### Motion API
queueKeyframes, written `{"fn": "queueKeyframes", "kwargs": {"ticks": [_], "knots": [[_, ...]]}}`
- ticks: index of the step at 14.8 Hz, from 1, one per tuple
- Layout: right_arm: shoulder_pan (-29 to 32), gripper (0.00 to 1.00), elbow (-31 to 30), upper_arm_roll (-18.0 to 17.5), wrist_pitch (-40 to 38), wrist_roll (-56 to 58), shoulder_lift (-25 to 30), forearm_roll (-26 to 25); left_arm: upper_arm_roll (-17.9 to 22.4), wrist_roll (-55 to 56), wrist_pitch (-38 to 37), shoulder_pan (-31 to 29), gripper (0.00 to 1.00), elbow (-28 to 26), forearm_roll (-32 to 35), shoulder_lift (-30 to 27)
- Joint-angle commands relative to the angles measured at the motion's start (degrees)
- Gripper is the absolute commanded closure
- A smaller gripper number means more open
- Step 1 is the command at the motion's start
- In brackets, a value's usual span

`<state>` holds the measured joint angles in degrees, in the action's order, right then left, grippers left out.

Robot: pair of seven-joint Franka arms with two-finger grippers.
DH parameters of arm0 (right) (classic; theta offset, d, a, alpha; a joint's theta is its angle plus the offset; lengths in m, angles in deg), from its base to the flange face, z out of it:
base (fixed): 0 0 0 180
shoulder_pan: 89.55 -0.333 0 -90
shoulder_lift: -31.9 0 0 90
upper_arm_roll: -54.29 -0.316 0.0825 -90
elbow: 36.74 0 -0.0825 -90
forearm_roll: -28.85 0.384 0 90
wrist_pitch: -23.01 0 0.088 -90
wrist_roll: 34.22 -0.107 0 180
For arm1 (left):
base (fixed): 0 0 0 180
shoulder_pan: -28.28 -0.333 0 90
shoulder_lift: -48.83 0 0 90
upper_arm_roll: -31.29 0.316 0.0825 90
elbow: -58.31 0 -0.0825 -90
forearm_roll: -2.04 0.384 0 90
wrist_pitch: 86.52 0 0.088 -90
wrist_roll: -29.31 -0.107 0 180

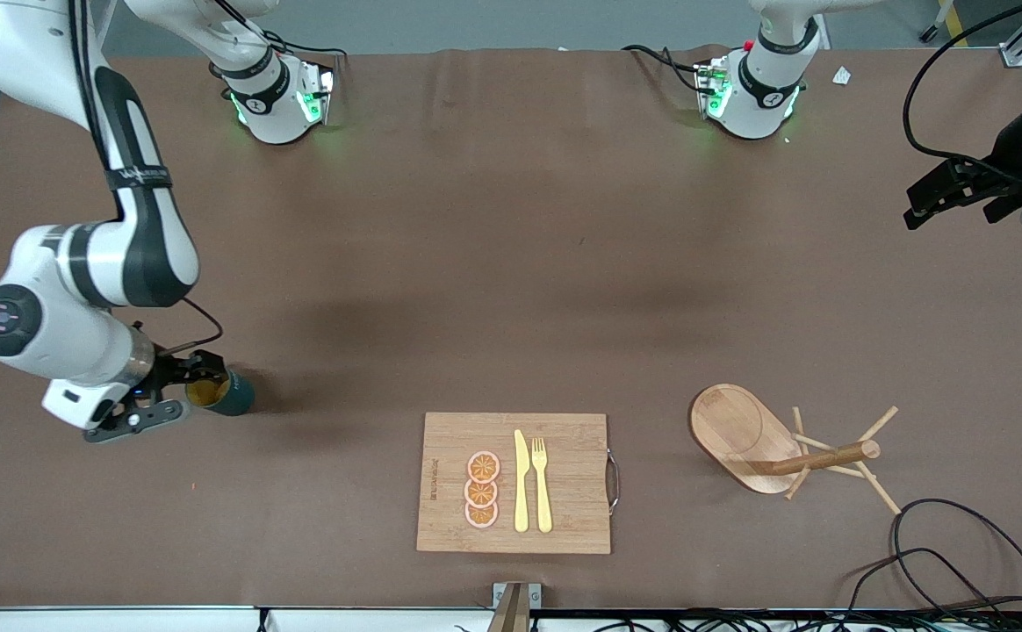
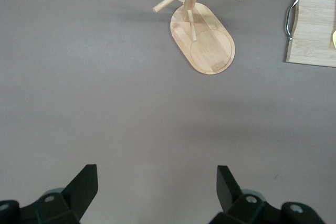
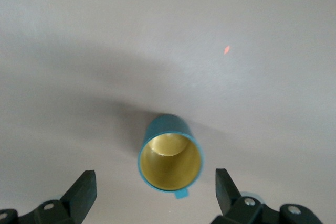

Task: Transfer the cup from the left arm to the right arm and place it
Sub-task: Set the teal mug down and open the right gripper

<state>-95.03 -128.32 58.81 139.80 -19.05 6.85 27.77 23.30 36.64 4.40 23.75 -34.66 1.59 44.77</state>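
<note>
Cup (image 3: 170, 153): upright on the table (image 1: 511, 263) at the right arm's end, axis vertical, standing below the right gripper (image 3: 155, 190)'s spread jaws, apparently untouched. Left gripper (image 2: 157, 192): jaws spread, empty, waiting well apart above bare table.

Right arm's end: cup (image 1: 223, 392) upright on the table (image 1: 511, 263), below the spread fingers of the right gripper (image 1: 179, 392), untouched.
Table middle: bare cloth, open passage.
Camera edge: cutting board (image 1: 564, 439) lies flat, low.
Left arm's end: mug tree (image 1: 792, 443), pegs sticking out; left gripper (image 1: 946, 193) waits above the table.
</note>
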Motion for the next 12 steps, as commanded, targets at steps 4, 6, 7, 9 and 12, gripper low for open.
{"fn": "queueKeyframes", "kwargs": {"ticks": [4,6,7,9,12], "knots": [[2.49,0.0,4.91,-0.91,-4.2,-0.66,6.32,0.12,-0.01,-1.27,0.05,-0.39,0.0,-0.28,-0.78,-0.77],[3.54,0.0,5.0,-1.0,-6.66,-4.86,9.57,0.12,-0.01,-1.27,0.05,-0.39,0.0,-0.19,-0.78,-0.77],[3.64,0.0,5.17,-1.0,-8.32,-7.06,11.24,0.03,-0.01,-1.27,0.22,-0.3,0.0,-0.1,-0.78,-0.77],[3.46,0.0,7.01,-1.26,-13.41,-9.09,13.27,0.12,-0.09,-1.27,0.31,-0.22,0.0,0.08,-0.78,-0.77],[2.85,0.0,10.35,-1.7,-18.35,-18.47,14.33,0.03,-0.18,-1.27,0.05,-0.22,0.0,0.07,-0.78,-0.77]]}}
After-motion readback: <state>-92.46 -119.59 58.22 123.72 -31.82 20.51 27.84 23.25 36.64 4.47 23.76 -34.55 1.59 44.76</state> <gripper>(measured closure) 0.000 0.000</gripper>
